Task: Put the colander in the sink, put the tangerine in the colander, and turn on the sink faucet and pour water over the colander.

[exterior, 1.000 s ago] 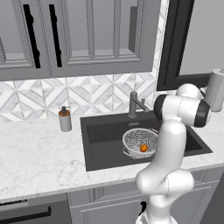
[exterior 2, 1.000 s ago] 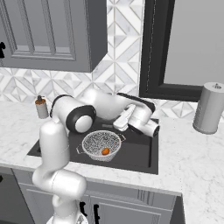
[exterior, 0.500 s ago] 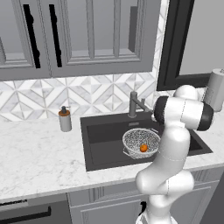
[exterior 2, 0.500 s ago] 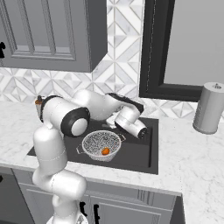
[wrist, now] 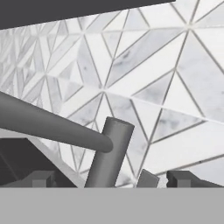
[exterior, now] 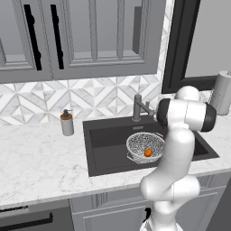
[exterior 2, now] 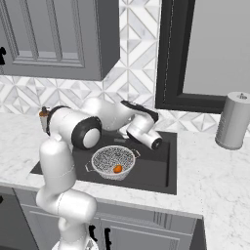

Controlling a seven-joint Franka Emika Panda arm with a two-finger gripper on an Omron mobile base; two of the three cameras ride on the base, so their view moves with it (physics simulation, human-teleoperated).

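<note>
A marble desk [exterior: 40, 162] runs beneath grey cabinets [exterior: 90, 36] and a patterned tile wall. At the left stands a small soap pump bottle [exterior: 67, 123]. To its right a dark sink [exterior: 108, 149] is set into the desk. Inside the sink sits the colander [exterior: 145, 147], upright, with the tangerine [exterior: 148, 153] resting in it. Behind the colander, at the sink's back edge, rises the sink faucet [exterior: 137, 107]. The white arm reaches over the sink toward the faucet. In the hand view the pincer [wrist: 111, 179] is spread wide, holding nothing, its fingertips [wrist: 43, 179] flanking the faucet's upright post. At the far right a paper towel roll [exterior 2: 234, 120] stands on the desk.
</note>
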